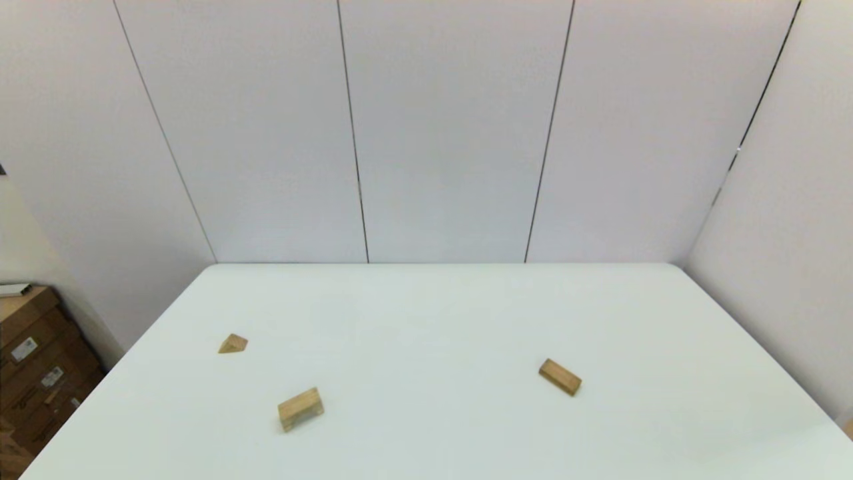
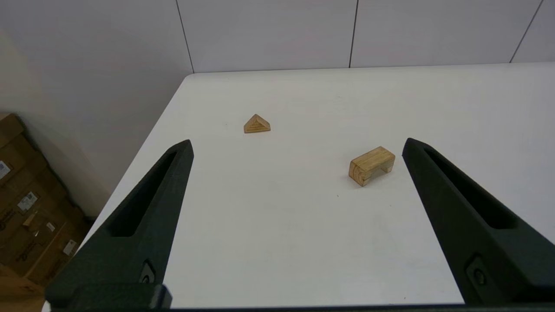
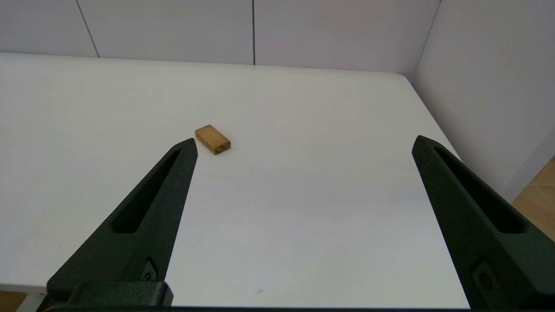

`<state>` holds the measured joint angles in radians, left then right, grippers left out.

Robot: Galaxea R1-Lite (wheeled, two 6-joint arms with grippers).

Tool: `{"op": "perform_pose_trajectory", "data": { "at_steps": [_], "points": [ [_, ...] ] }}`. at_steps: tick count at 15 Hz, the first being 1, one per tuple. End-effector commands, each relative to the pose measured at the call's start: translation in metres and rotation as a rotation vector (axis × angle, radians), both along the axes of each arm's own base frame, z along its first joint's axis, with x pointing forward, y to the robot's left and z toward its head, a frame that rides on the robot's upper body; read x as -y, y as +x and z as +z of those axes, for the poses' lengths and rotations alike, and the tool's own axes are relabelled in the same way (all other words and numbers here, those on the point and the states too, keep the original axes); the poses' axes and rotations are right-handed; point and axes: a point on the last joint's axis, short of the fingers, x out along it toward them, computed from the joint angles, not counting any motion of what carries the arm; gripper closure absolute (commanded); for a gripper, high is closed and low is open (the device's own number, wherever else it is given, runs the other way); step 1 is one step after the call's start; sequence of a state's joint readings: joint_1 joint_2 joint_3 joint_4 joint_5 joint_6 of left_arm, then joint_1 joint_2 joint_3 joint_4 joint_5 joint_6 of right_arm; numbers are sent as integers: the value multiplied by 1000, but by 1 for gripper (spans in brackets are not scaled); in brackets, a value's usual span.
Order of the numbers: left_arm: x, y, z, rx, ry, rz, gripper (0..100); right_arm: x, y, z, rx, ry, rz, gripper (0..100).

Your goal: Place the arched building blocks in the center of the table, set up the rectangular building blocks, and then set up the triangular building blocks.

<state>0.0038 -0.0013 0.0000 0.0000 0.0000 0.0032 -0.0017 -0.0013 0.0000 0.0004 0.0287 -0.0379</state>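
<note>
Head view shows the arched block point(image 1: 300, 409) lying on the table point(image 1: 426, 313) at near left, its cutout facing down, the triangular block point(image 1: 232, 344) beyond it and the rectangular block point(image 1: 560, 377) flat, well apart at right. Both arms sit outside that view; the left gripper point(image 2: 297, 145) and right gripper point(image 3: 303, 143) hover spread wide, empty.

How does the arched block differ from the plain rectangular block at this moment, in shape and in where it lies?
The arched block has a shallow cutout along one long side, facing down; the rectangular block has none. The arched block looks thicker; the rectangular block lies as a flatter slab. The arched block sits on the table's left half, the rectangular block on its right. Both are light wood, resting untouched, clear of either gripper.
</note>
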Motion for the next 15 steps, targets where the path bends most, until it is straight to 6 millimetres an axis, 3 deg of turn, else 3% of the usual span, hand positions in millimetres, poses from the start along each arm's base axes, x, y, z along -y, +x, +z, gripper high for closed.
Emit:
{"op": "perform_pose_trajectory", "data": {
  "at_steps": [1,15],
  "points": [
    [0,0,0,-1,0,1,0,0,0,0,1,0,1,0],
    [0,0,0,-3,3,2,0,0,0,0,1,0,1,0]
  ]
}}
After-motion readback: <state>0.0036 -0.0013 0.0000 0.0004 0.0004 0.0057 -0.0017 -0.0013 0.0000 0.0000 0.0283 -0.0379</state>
